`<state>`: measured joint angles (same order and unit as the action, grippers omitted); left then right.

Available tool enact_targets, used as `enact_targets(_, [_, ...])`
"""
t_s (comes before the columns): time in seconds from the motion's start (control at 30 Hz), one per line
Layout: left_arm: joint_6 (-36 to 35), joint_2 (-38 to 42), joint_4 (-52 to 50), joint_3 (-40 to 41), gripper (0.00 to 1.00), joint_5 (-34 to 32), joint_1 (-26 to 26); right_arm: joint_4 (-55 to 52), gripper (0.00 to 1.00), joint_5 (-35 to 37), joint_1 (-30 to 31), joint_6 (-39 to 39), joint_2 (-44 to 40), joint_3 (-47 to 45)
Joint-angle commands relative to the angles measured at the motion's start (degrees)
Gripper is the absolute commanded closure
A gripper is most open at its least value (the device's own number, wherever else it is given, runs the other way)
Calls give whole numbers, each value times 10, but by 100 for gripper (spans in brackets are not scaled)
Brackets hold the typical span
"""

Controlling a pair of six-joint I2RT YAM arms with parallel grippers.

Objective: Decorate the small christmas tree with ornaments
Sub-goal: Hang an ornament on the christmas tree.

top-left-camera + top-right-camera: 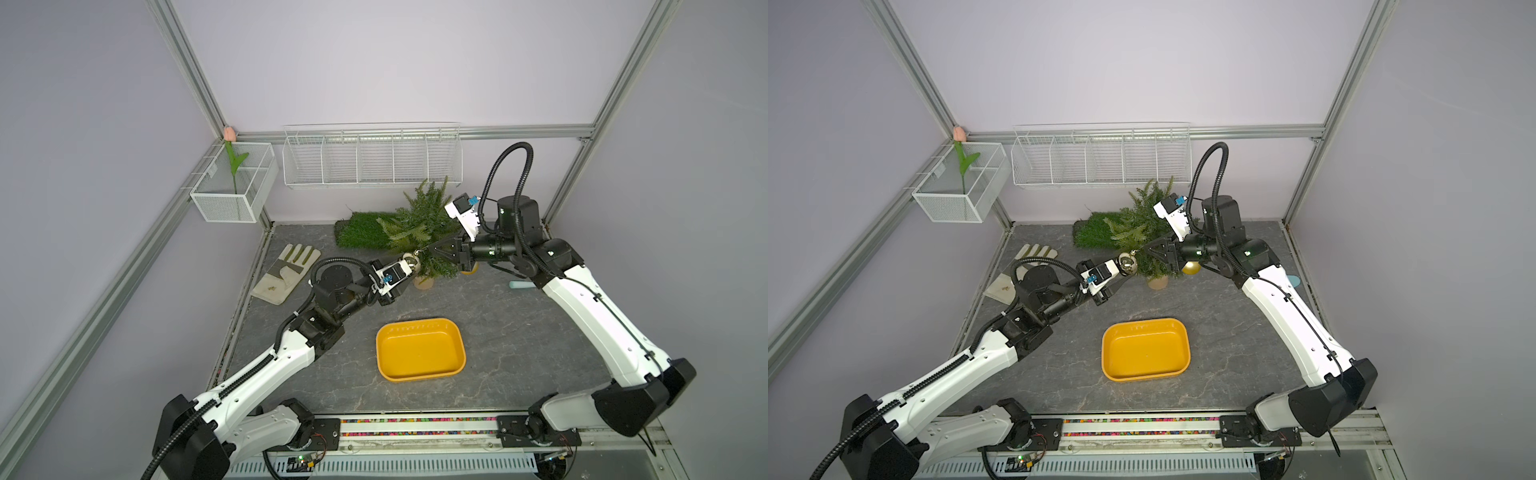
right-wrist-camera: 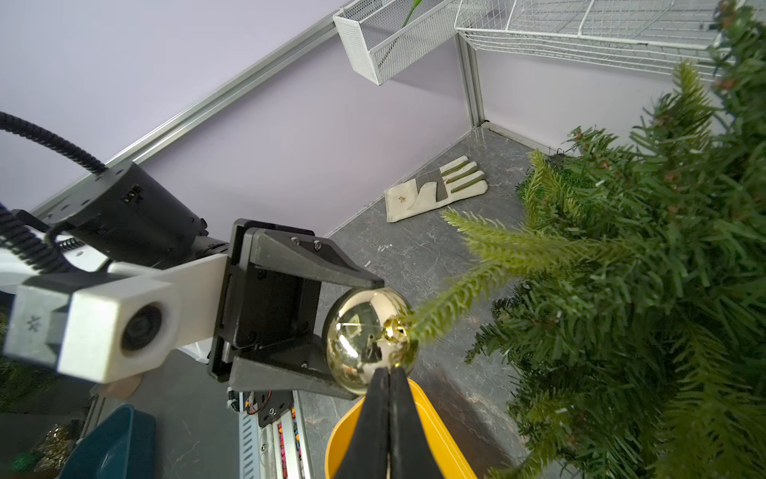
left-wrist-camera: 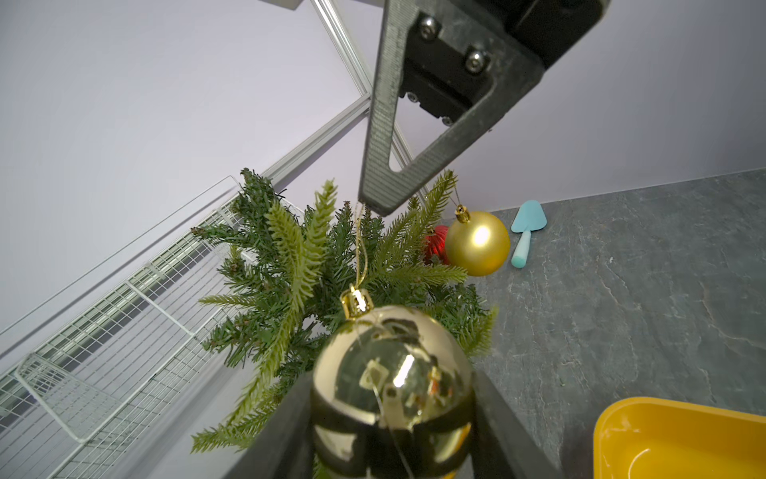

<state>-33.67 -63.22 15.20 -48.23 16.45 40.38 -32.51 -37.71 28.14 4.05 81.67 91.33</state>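
The left gripper [image 2: 360, 338] clamps the shiny bauble [image 3: 391, 373] beside the tree [image 1: 419, 224]. The right gripper [image 2: 389, 373] pinches its string [image 3: 361, 249] taut, likely to loop over a branch. The gold bauble [image 3: 477, 243] and red bauble [image 3: 435, 244] already hang.

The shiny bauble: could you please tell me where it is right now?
In a top view, the shiny bauble is held in the left gripper at the left edge of the tree; the right gripper pinches its string.

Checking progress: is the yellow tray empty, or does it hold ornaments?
Empty. In both top views the yellow tray shows only its bare floor; nothing lies inside.
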Motion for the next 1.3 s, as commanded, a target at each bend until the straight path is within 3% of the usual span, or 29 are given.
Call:
enact_targets(0.0, [-9,0,17,-27,70,8,-5,-19,93,8,-5,-23,-1,14])
enact_targets(0.67, [-16,-15,-37,-88,71,52,-7,-19,94,12,-11,-26,-25,-2])
enact_targets(1.27, [-17,-53,-98,-144,72,37,-7,7,94,4,-40,-5,-30,-19])
